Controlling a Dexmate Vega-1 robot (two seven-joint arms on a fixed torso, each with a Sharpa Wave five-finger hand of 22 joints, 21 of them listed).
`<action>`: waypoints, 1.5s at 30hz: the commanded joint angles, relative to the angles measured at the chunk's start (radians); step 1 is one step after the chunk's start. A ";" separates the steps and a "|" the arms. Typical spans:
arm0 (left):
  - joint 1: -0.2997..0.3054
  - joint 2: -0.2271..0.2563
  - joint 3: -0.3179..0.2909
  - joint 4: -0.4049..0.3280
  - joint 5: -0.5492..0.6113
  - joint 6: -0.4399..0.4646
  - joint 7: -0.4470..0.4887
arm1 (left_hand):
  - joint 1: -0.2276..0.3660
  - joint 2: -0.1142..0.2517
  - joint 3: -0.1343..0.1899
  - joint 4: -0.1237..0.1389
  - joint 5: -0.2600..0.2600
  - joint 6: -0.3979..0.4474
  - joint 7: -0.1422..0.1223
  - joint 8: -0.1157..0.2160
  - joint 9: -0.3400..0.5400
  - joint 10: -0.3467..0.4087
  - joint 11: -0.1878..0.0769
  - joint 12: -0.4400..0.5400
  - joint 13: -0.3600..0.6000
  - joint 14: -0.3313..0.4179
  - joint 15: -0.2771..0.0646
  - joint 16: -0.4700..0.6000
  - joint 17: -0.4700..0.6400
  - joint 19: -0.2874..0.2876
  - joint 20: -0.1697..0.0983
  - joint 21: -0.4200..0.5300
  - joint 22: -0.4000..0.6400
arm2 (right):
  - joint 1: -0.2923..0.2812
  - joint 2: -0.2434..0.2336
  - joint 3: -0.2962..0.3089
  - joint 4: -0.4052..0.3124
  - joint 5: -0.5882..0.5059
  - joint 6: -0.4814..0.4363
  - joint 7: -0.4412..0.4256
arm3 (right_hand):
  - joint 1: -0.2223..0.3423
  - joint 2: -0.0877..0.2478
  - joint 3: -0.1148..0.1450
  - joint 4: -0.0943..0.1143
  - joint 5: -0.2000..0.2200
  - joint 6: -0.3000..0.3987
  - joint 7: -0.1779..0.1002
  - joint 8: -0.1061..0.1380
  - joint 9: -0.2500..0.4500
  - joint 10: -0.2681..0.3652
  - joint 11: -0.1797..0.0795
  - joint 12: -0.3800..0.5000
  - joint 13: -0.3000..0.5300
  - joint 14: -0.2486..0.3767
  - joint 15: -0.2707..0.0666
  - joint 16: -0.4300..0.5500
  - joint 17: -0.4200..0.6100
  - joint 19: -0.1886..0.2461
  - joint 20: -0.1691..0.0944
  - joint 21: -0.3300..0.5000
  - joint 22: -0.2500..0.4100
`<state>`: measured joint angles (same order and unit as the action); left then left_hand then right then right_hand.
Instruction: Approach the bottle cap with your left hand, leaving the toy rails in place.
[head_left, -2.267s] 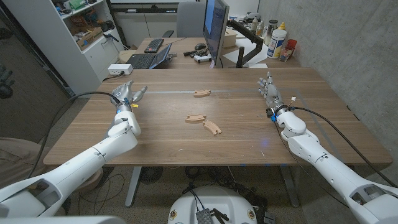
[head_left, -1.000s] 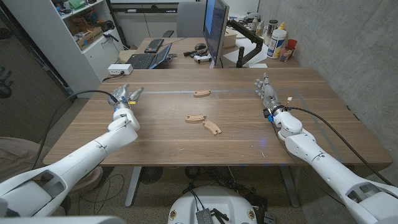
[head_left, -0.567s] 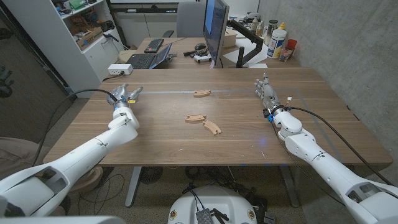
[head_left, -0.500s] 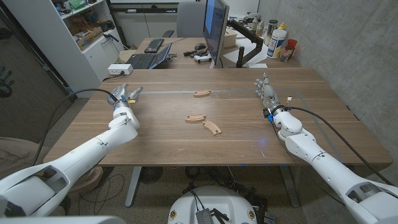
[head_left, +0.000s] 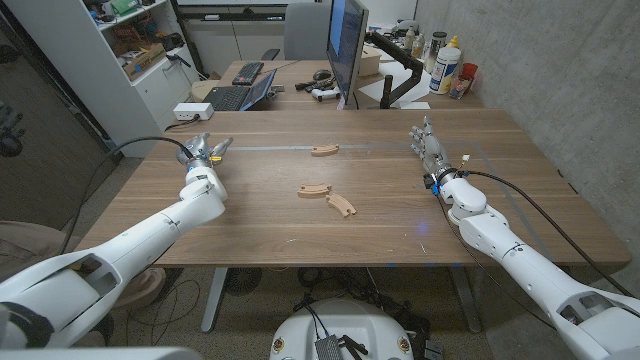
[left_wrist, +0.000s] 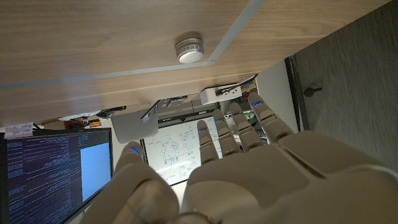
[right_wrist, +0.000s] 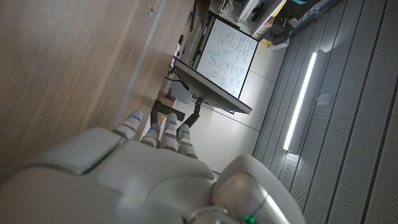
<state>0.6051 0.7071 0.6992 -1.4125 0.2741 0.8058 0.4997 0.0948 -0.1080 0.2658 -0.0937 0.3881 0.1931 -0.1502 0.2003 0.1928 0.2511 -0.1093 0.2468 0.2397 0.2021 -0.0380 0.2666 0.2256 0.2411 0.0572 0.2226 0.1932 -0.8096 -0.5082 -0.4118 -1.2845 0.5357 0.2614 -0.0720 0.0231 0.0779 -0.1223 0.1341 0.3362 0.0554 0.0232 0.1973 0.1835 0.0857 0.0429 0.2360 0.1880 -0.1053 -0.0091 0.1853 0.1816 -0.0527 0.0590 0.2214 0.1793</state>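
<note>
Little has changed beyond the left hand (head_left: 204, 153) being carried farther up the surface (head_left: 250, 225) along its left side, fingers spread and empty; the bottle cap (left_wrist: 189, 47), seen from the left wrist, lies just ahead near the far left edge. Three toy rails (head_left: 325, 190) are left untouched mid-surface, the two nearer ones close together. The right hand (head_left: 430, 147) is held open at the far right.
</note>
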 joint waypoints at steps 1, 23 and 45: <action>-0.046 -0.025 0.030 0.052 0.006 -0.008 -0.013 | 0.002 0.015 0.008 0.003 0.001 0.004 -0.009 0.010 0.006 0.005 -0.007 -0.004 0.002 0.003 -0.046 0.003 0.002 0.008 0.002 0.002 0.002 | 0.005 0.000 0.006 0.013 0.006 0.001 0.001 | 0.011 0.040 0.005 -0.001 0.006 0.005 0.000 -0.004 0.003 0.004 -0.006 0.000 0.003 0.002 0.001 0.001 0.001 0.007 0.003 -0.007 0.001; -0.080 -0.041 0.045 0.139 0.001 -0.037 -0.008 | 0.008 0.030 0.011 0.003 0.004 0.011 -0.014 0.012 0.007 0.014 -0.014 -0.003 0.003 0.006 -0.051 0.004 0.002 0.015 0.000 0.003 0.002 | 0.008 0.002 -0.002 0.016 -0.001 -0.008 -0.004 | 0.011 0.040 0.006 -0.001 0.006 0.003 -0.001 -0.005 0.003 0.004 -0.006 -0.001 0.003 0.002 0.001 0.001 0.001 0.008 0.003 -0.010 0.001; -0.125 -0.058 0.053 0.245 -0.024 -0.083 -0.006 | 0.014 0.036 0.012 0.000 0.007 0.017 -0.009 0.014 0.007 0.011 -0.014 -0.006 0.004 0.007 -0.051 0.003 0.000 0.024 -0.003 0.004 0.002 | 0.015 0.002 -0.009 0.013 -0.009 -0.023 -0.011 | 0.011 0.039 0.007 -0.001 0.006 0.004 0.001 -0.005 0.003 0.006 -0.007 -0.001 0.003 0.001 -0.009 0.000 0.001 0.008 -0.005 -0.014 0.001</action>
<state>0.5009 0.6631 0.7420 -1.2134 0.2558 0.7407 0.4878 0.1072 -0.0798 0.2688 -0.0908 0.3882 0.2039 -0.1610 0.2079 0.1978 0.2583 -0.1161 0.2468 0.2394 0.2021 -0.0380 0.2666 0.2229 0.2551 0.0537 0.2225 0.1930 -0.7979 -0.5072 -0.4175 -1.2719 0.5290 0.2430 -0.0818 0.0231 0.0779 -0.1181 0.1298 0.3362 0.0554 0.0232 0.1973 0.1835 0.0895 0.0391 0.2360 0.1880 -0.0998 -0.0147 0.1854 0.1816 -0.0404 0.0467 0.2107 0.1791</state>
